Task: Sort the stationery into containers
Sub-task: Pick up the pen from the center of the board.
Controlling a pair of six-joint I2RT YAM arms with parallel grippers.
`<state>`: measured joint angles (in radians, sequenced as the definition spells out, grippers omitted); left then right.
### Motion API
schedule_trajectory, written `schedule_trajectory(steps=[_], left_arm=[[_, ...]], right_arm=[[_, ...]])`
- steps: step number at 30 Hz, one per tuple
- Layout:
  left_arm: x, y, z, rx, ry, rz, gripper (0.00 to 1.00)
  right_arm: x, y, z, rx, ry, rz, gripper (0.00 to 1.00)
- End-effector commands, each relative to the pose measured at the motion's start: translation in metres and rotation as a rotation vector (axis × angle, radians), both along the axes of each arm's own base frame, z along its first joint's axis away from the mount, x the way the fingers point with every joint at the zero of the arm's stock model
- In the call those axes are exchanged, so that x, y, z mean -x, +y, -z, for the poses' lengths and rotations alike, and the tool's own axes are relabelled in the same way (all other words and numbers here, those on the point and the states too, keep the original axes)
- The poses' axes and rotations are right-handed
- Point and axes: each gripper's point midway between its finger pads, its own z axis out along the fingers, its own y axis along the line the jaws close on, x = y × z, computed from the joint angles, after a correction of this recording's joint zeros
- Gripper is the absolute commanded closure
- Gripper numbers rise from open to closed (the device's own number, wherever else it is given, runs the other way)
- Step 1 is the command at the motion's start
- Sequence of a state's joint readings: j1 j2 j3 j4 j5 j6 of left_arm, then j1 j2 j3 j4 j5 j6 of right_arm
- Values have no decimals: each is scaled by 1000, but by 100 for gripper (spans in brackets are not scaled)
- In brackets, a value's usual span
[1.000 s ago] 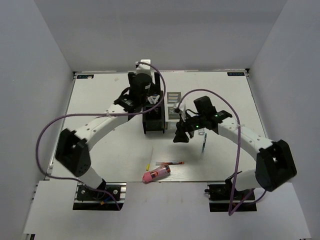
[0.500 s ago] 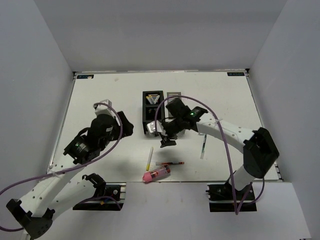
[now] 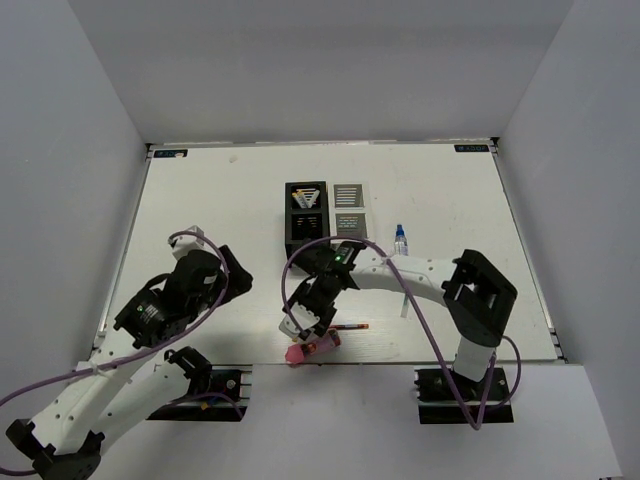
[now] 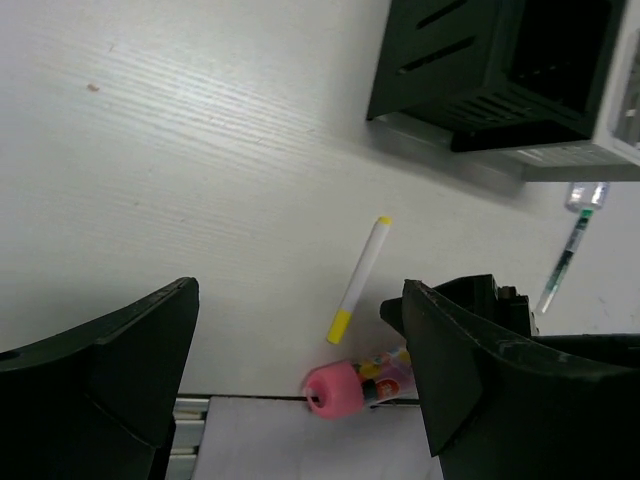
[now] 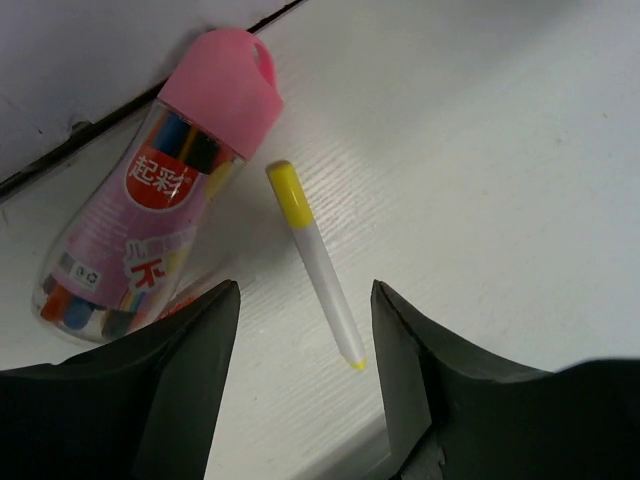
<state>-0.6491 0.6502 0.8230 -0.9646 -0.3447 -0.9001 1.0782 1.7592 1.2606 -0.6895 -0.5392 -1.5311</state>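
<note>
Stick [image 5: 315,265] lying flat near the 6 o'clock edge of the desk [image 3: 200,200], tube [image 5: 160,190] just beside, boxes [image 3: 306,238] off at 12 o'clock. Straddled by right jaws, open, gripping nothing, swung down from the boxes. Left jaws open, empty, pulled back toward 8 o'clock. Next pick seemingly lined up.

You'll see a white stick with yellow ends [image 5: 318,265] lying flat just beside the pink-capped clear tube [image 5: 150,210], which lies on its side at the desk's [image 3: 220,200] near edge. Your black box [image 3: 306,210] and white box [image 3: 348,208] stand joined, upright, with sticks [image 3: 306,195] in the black one's far compartment.
</note>
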Motion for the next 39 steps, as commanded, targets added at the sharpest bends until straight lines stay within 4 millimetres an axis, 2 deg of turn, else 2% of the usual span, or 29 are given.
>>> schedule_trajectory(steps=[1, 5, 9, 13, 15, 16, 20, 21, 26, 29, 32, 33, 35, 36, 38, 39], left_arm=[[11, 19, 9, -42, 64, -89, 7], [14, 26, 5, -51, 63, -110, 7], [18, 30, -2, -43, 52, -122, 7], [22, 33, -7, -20, 42, -134, 7], [22, 33, -9, -5, 34, -140, 7], [25, 33, -8, -7, 46, -134, 7], [28, 35, -9, 6, 41, -140, 7], [28, 35, -9, 6, 40, -140, 7], [30, 36, -9, 6, 40, -140, 7], [30, 36, -9, 6, 40, -140, 7], [29, 38, -9, 1, 36, -146, 7], [29, 37, -12, 7, 29, -146, 7], [28, 39, -13, 2, 25, -153, 7], [28, 39, -13, 2, 25, -153, 7], [25, 39, -18, 9, 6, -160, 7], [25, 39, -18, 9, 6, -160, 7]], right_arm=[[0, 0, 17, 39, -39, -52, 39], [4, 9, 27, 71, -42, -68, 42], [-1, 19, 43, 103, -40, -45, 44], [-6, 31, 47, 105, -57, -35, 46], [-7, 31, 49, 118, -68, -46, 48], [-6, 26, 56, 147, -57, -47, 50], [0, 14, 66, 222, -35, -72, 68], [1, 11, 69, 242, -27, -76, 75], [13, -23, 81, 347, 6, -84, 88], [15, -23, 80, 354, 26, -49, 100], [14, 0, 55, 297, 118, 70, 100], [5, 20, 32, 226, 117, 97, 100], [3, 37, 2, 145, 201, 175, 100], [-2, 53, -34, 51, 189, 183, 100], [-1, 62, -64, -10, 261, 226, 100], [-5, 68, -95, -83, 249, 229, 100]])
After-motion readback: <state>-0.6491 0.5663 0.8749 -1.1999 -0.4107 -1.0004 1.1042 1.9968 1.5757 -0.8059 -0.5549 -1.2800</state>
